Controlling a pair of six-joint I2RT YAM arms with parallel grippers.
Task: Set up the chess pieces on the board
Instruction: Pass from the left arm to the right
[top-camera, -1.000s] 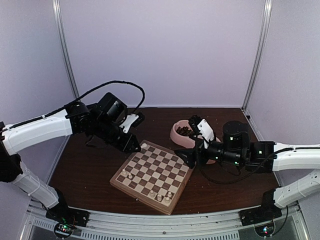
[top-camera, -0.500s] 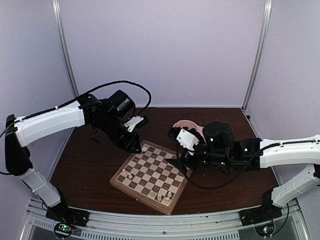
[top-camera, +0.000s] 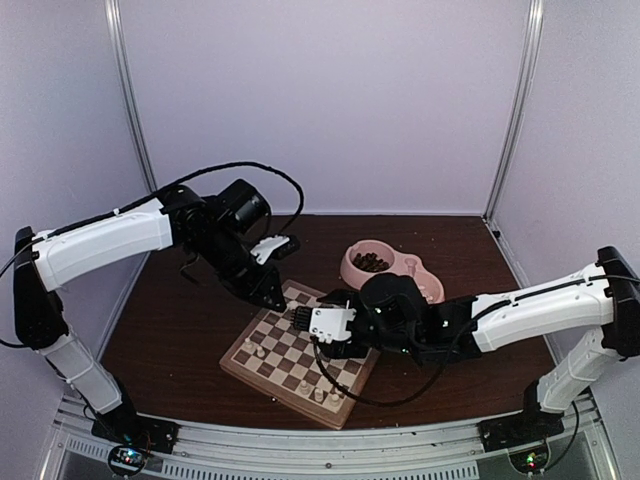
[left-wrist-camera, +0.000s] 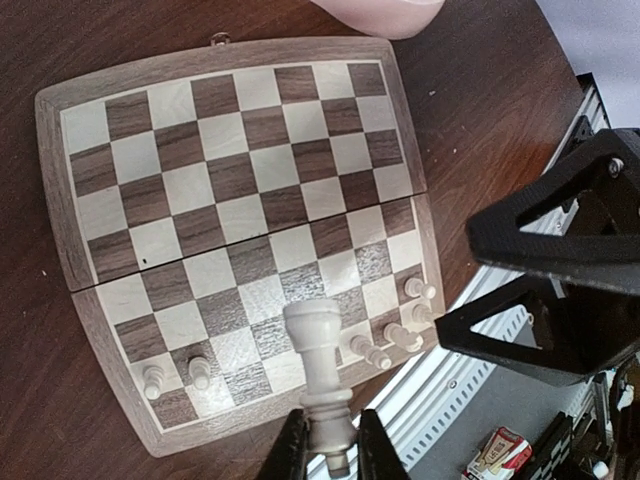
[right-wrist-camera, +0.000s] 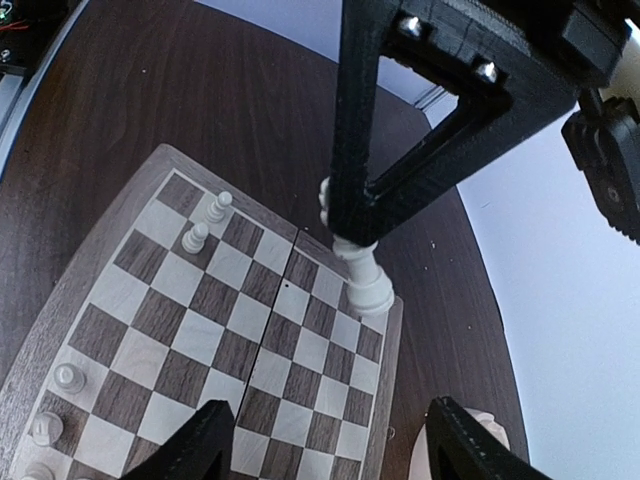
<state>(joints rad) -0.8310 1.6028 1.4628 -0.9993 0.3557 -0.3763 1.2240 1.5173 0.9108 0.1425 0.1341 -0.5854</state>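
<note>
The board (top-camera: 280, 345) lies at the table's middle. My left gripper (top-camera: 279, 297) hangs over its far corner. In the left wrist view it (left-wrist-camera: 322, 448) is shut on the head of a pale cream chess piece (left-wrist-camera: 318, 365). My right gripper (top-camera: 304, 324) reaches in from the right, close to that piece. Seen from the right wrist, its jaws (right-wrist-camera: 335, 450) stand open and empty, just short of the held piece (right-wrist-camera: 364, 276). Two cream pieces (top-camera: 255, 350) stand at the board's (left-wrist-camera: 240, 200) left edge, and four (top-camera: 320, 392) at its near corner.
A pink double bowl (top-camera: 385, 268) holding dark pieces (top-camera: 370, 262) stands behind the board on the right. The metal rail (top-camera: 330, 445) runs along the table's near edge. A red and white packet (left-wrist-camera: 495, 455) lies below the table.
My right arm has swung left from the pink bowl to over the board, up to the left gripper. The left gripper has shifted slightly right and lower, still holding the cream piece.
</note>
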